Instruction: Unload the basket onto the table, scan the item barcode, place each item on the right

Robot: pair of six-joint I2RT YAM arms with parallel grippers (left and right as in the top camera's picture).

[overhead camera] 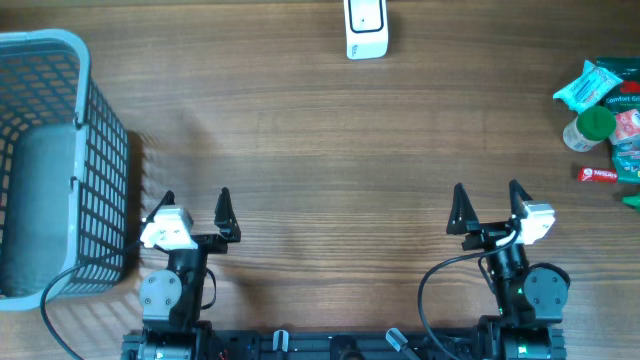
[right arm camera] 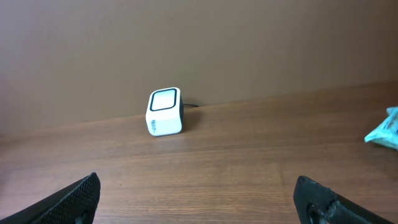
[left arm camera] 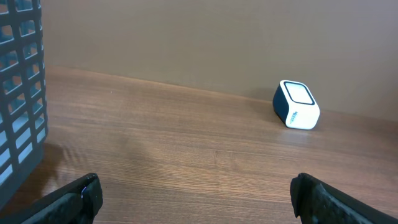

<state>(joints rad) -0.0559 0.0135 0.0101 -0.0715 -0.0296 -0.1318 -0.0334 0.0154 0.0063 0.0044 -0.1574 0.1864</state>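
Note:
A white barcode scanner (overhead camera: 366,29) with a dark back stands at the far edge of the table, also seen as the scanner (left arm camera: 296,104) in the left wrist view and the scanner (right arm camera: 165,111) in the right wrist view. Packaged items (overhead camera: 608,118) lie in a pile at the right edge: a teal packet (overhead camera: 592,84), a green-capped bottle (overhead camera: 590,128), a small red tube (overhead camera: 599,174). My left gripper (overhead camera: 195,202) is open near the front left, nothing between its fingers. My right gripper (overhead camera: 489,196) is open near the front right, well short of the items.
A grey plastic basket (overhead camera: 60,165) stands at the left edge, close beside the left arm; its wall (left arm camera: 18,93) fills the left of the left wrist view. A corner of the teal packet (right arm camera: 385,130) shows at the right of the right wrist view.

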